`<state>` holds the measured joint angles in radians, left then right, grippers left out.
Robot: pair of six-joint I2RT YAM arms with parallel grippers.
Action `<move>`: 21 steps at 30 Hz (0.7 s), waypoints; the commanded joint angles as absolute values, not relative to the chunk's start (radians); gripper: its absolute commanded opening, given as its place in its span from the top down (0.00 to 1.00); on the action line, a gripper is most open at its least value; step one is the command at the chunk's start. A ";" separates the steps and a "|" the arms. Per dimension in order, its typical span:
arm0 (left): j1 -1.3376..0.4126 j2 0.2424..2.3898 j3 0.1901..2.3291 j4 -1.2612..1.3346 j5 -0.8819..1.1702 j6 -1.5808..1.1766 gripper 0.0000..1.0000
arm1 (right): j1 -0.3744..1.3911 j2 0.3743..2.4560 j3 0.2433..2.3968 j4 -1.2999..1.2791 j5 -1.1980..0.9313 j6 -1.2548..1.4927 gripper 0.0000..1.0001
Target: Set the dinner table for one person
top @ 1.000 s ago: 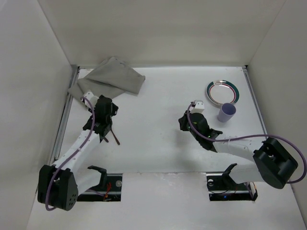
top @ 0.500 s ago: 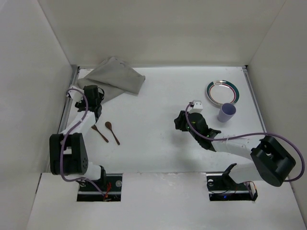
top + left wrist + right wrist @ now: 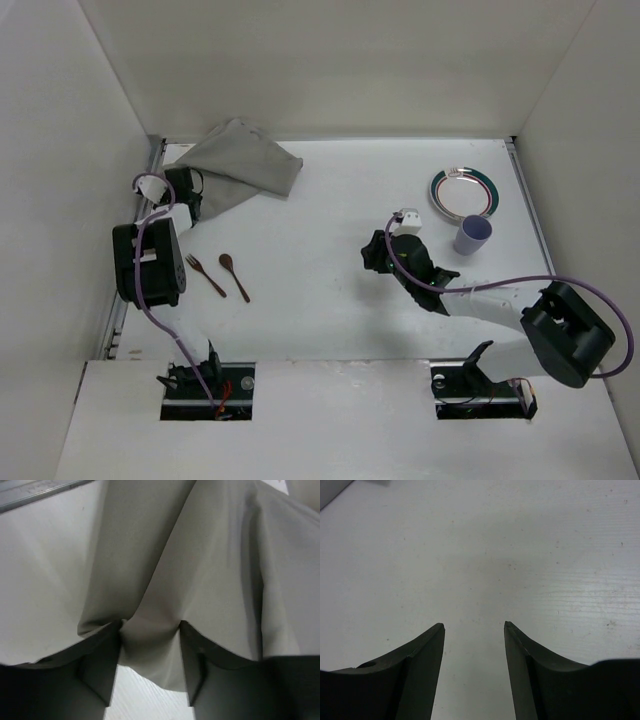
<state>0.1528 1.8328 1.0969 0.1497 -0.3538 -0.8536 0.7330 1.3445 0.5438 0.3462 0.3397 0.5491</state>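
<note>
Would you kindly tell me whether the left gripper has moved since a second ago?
Yes. The left gripper has moved from beside the brown spoon toward the far-left corner, reaching the near edge of the grey cloth.

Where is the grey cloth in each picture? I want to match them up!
Top view: the grey cloth lies crumpled at the far left corner of the table.
Left wrist view: the cloth fills nearly the whole picture, very close up.
Right wrist view: not in it; only bare table shows.
Shared landmark: the white table, which shows in all three views.
</note>
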 commanded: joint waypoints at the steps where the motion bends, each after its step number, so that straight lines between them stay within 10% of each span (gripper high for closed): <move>1: 0.130 1.853 1.135 0.152 -0.307 -0.850 0.67 | 0.736 1.345 0.578 0.403 0.356 0.534 0.43; 6: -0.003 1.890 1.129 0.238 -0.221 -0.868 0.87 | 0.736 1.330 0.572 0.396 0.373 0.534 0.43; 21: -0.494 1.956 1.085 0.379 -0.173 -0.942 0.91 | 0.717 1.298 0.546 0.410 0.425 0.532 0.42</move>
